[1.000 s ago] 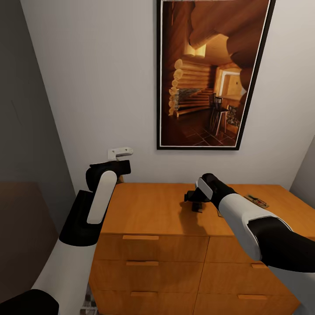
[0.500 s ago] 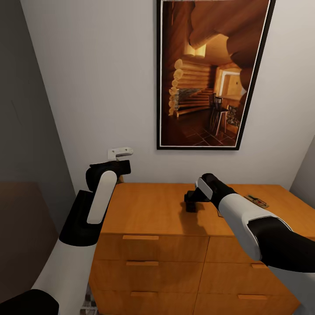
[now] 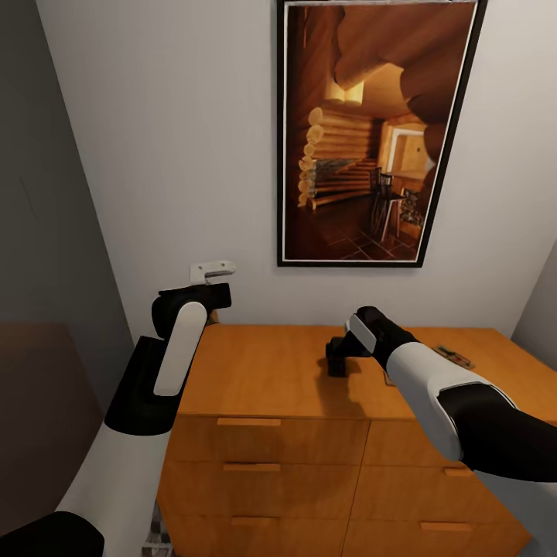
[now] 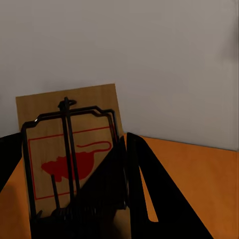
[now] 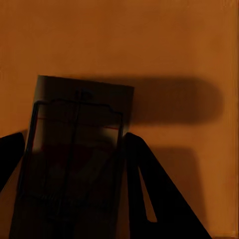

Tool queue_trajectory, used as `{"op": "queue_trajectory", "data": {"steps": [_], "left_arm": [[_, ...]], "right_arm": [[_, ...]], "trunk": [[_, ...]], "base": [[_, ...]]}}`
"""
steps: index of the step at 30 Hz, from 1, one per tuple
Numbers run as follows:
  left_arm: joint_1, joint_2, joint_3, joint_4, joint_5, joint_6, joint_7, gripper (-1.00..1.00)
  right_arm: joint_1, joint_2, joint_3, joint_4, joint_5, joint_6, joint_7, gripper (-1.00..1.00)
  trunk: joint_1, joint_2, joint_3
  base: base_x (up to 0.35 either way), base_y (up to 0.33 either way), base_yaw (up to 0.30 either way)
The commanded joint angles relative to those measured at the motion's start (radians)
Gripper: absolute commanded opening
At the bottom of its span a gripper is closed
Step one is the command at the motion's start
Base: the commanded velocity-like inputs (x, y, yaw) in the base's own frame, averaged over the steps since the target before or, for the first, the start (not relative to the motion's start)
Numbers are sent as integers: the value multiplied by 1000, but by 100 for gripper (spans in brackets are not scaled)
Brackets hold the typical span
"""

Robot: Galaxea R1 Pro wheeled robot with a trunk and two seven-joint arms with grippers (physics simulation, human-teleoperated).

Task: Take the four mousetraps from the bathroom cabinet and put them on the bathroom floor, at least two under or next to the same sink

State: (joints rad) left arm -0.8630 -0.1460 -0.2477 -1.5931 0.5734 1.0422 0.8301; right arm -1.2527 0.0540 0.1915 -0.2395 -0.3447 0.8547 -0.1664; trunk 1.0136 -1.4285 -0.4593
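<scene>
A mousetrap sits between the right tool's fingers, clamped, low over the cabinet top, long axis along the fingers; the left tool grips another mousetrap near the wall; both look ready for the floor.

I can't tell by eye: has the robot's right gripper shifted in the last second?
No. The right gripper stayed nearly in place over the cabinet top, away from the mousetrap lying near its right end.

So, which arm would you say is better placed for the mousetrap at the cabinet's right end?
Right, probably: the right gripper is over the cabinet, nearer that mousetrap; the left gripper, far off, already holds one.
</scene>
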Motion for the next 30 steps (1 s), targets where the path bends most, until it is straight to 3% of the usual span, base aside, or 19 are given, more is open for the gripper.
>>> {"op": "queue_trajectory", "data": {"steps": [1, 6, 17, 23, 30], "left_arm": [[-1, 0, -1, -1, 6, 5, 11, -100], [-1, 0, -1, -1, 6, 5, 11, -100], [-1, 0, -1, -1, 6, 5, 11, -100], [-1, 0, -1, -1, 6, 5, 11, -100], [-1, -1, -1, -1, 6, 5, 11, -100]], "right_arm": [[-1, 0, 6, -1, -14, 3, -10, -100], [-1, 0, 6, -1, -14, 3, -10, -100], [-1, 1, 6, -3, -15, 4, -7, -100], [0, 2, 7, -7, -12, 4, 59, -100], [1, 0, 8, -8, -11, 4, 76, -100]], "trunk": [[-4, 7, 2], [-23, 42, 18], [-23, 42, 18], [-23, 42, 18], [-23, 42, 18]], "base": [[0, 0, 0], [0, 0, 0], [0, 0, 0], [0, 0, 0], [0, 0, 0]]}}
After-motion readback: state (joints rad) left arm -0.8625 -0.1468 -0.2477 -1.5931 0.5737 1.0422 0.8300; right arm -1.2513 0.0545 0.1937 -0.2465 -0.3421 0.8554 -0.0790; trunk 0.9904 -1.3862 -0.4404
